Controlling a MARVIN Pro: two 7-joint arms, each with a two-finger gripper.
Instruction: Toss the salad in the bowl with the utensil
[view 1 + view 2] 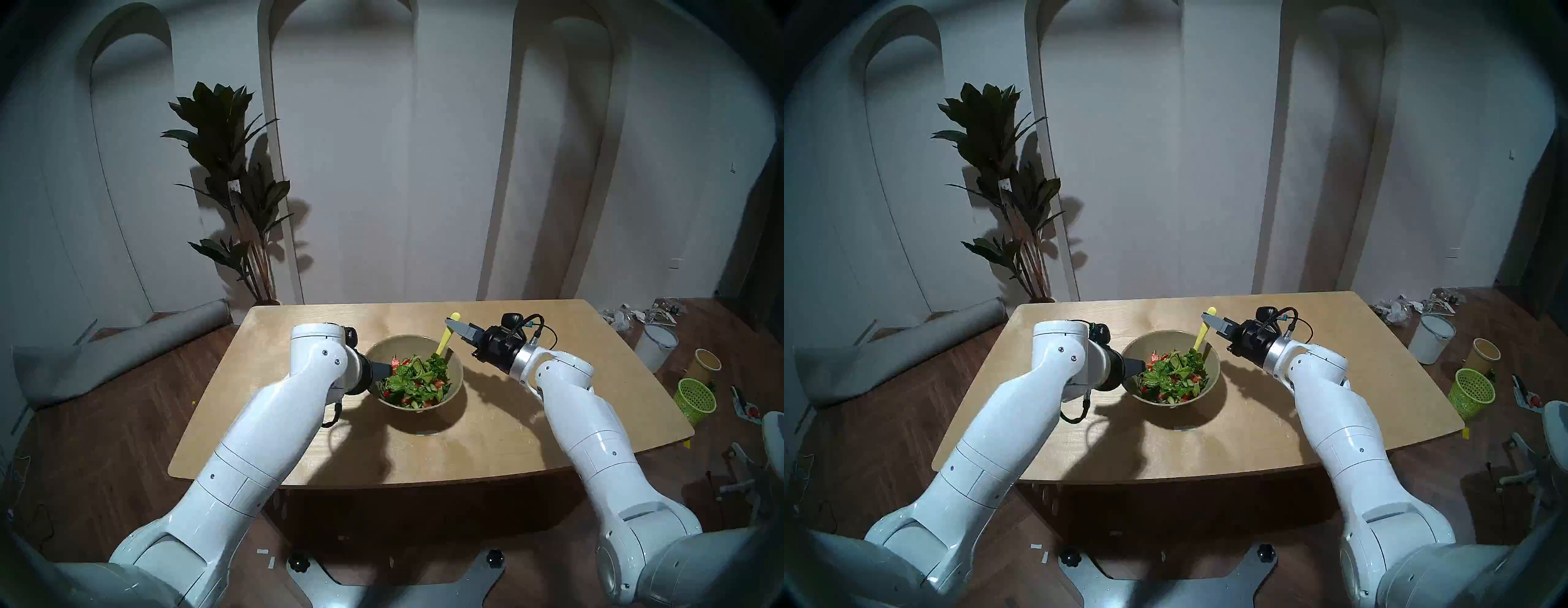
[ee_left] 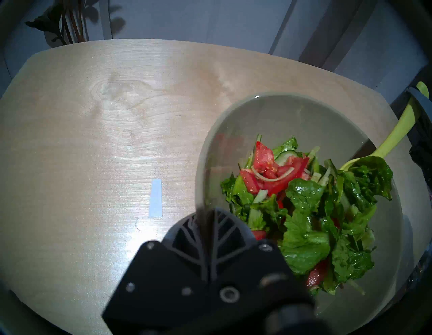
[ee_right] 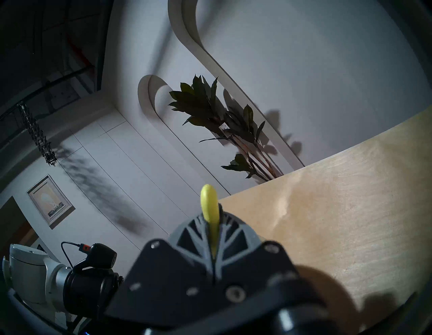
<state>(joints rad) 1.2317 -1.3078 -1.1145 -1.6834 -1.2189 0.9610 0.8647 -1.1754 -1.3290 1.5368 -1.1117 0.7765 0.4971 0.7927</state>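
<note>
The bowl (image 1: 454,373) of salad (image 1: 418,380) sits on the desk (image 1: 530,433). The left tool (image 2: 205,217) pinches the bowl's rim. The right tool (image 1: 453,325) squeezes the spoon (image 1: 445,337), whose scoop dips into the salad.

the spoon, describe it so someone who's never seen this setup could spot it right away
On the wooden table stands one olive-beige bowl of salad. Slanting up out of its far right side is the spoon, scoop buried under the leaves, handle clamped in the right tool. It is the only slim, bright yellow-green stick there.
</note>
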